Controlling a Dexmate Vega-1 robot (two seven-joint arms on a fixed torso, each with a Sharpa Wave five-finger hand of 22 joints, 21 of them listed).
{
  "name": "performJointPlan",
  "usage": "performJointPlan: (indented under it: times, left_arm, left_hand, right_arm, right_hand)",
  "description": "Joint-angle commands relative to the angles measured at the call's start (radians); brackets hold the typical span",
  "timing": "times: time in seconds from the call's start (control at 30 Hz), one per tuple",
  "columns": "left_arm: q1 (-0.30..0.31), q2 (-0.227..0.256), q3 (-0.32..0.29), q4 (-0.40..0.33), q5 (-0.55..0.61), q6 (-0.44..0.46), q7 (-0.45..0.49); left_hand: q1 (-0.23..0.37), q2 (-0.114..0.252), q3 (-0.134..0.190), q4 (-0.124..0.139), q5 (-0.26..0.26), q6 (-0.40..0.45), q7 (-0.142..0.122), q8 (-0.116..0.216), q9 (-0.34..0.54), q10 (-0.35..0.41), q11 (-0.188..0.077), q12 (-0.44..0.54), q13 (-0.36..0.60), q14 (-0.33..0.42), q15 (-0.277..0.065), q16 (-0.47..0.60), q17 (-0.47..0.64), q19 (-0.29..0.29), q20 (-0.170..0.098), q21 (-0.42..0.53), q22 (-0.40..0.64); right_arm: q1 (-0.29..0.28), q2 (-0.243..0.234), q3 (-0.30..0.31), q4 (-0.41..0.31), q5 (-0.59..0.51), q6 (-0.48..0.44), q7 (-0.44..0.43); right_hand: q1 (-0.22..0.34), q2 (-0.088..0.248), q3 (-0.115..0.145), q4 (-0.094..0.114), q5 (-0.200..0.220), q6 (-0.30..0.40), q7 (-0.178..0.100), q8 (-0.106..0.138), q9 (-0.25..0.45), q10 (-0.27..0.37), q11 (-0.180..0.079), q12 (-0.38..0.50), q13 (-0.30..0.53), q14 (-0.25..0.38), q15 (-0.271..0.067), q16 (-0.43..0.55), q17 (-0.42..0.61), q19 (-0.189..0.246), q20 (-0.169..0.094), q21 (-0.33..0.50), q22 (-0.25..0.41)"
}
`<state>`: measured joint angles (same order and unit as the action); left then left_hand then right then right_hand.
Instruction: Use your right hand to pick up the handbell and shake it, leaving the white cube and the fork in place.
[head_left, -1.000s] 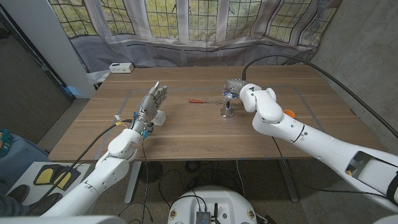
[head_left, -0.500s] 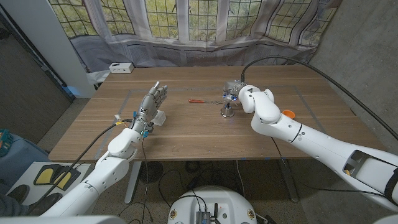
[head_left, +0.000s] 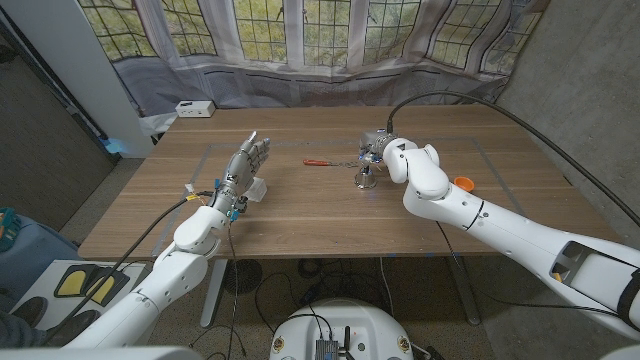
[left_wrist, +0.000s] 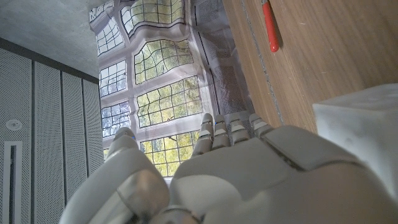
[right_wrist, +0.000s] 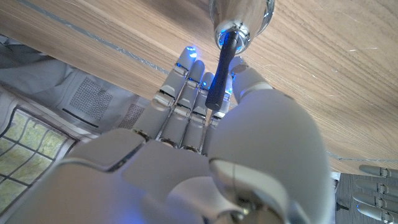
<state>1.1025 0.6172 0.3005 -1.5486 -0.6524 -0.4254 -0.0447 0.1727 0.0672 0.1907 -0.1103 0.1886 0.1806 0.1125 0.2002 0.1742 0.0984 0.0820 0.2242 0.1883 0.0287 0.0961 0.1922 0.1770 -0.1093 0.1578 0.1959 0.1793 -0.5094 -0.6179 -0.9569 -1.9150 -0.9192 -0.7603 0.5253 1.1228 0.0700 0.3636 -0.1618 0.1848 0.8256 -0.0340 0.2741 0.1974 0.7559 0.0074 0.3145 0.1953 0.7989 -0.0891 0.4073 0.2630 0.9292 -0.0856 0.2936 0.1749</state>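
The handbell (head_left: 366, 176) stood upright on the table (head_left: 320, 220), its shiny metal cup below your right hand (head_left: 385, 148) and its thin dark handle (right_wrist: 217, 71) rising alongside the fingers (right_wrist: 186, 93); whether they had closed on it, I cannot tell. It looked light, stiff and slippery, so the handle was your hold. Your left hand (head_left: 243, 166) held nothing, fingers straight, the white cube (head_left: 257, 188) just beside it, and the fork (head_left: 322, 162) between the hands.
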Motion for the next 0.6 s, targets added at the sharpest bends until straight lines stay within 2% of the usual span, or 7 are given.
performJointPlan:
  times: [0.03,0.13,0.2,0.33,0.6]
  left_arm:
    - [-0.007,-0.004,0.002,0.013,-0.006,0.001,-0.007]
    - [-0.007,-0.004,0.001,0.016,-0.007,0.0,-0.008]
    - [-0.008,-0.004,0.001,0.018,-0.007,0.0,-0.009]
    - [-0.011,-0.005,0.002,0.021,-0.008,0.001,-0.01]
    - [-0.018,-0.009,0.006,0.029,-0.01,0.002,-0.014]
  left_hand:
    - [0.002,-0.002,0.004,-0.002,-0.001,0.01,0.002,-0.003,0.005,0.008,0.0,-0.001,0.006,0.007,0.003,-0.002,0.003,-0.002,0.004,0.0,0.002]
    - [0.002,-0.002,0.004,-0.001,-0.001,0.01,0.003,-0.003,0.005,0.008,0.001,-0.001,0.006,0.008,0.004,-0.002,0.003,-0.002,0.004,0.0,0.002]
    - [0.002,-0.002,0.004,-0.001,-0.001,0.011,0.003,-0.003,0.005,0.008,0.001,-0.001,0.006,0.008,0.004,-0.002,0.003,-0.002,0.004,0.001,0.002]
    - [0.002,-0.002,0.004,-0.001,-0.001,0.014,0.002,-0.002,0.005,0.008,0.001,-0.002,0.006,0.008,0.004,-0.002,0.003,-0.003,0.004,0.0,0.002]
    - [0.001,-0.002,0.004,-0.001,-0.001,0.017,0.004,-0.002,0.005,0.01,0.004,-0.002,0.006,0.008,0.004,-0.002,0.003,-0.004,0.004,0.0,0.002]
  right_arm:
    - [0.005,0.009,-0.009,0.019,0.002,-0.005,-0.007]
    - [0.007,0.011,-0.01,0.024,0.007,-0.004,-0.008]
    - [0.011,0.012,-0.013,0.027,0.009,-0.007,0.0]
    - [0.022,0.014,-0.024,0.031,0.005,-0.015,0.02]
    - [0.03,0.01,-0.035,0.028,-0.008,-0.027,0.036]
  right_hand:
    - [0.021,0.003,0.002,-0.002,-0.003,0.017,-0.003,0.006,0.004,0.018,-0.006,0.005,0.0,0.013,-0.074,0.011,0.005,0.016,-0.005,0.004,0.002]
    - [0.024,0.004,0.001,-0.002,-0.004,0.019,-0.005,0.006,0.004,0.019,-0.002,0.004,0.0,0.013,-0.075,0.012,0.007,0.015,-0.006,0.003,0.002]
    - [0.028,0.004,0.002,-0.004,-0.004,0.021,-0.005,0.005,0.004,0.021,-0.011,0.004,0.0,0.014,-0.074,0.012,0.008,0.015,-0.006,0.003,0.002]
    - [0.039,0.005,0.003,-0.006,-0.005,0.01,0.0,-0.004,0.004,0.011,0.002,-0.004,0.0,0.002,-0.073,0.004,0.008,0.007,-0.005,-0.001,0.002]
    - [0.062,0.013,0.007,-0.011,-0.004,0.011,-0.001,-0.009,0.005,0.01,0.001,-0.009,0.001,0.003,-0.072,0.006,0.012,0.005,-0.007,-0.003,0.003]
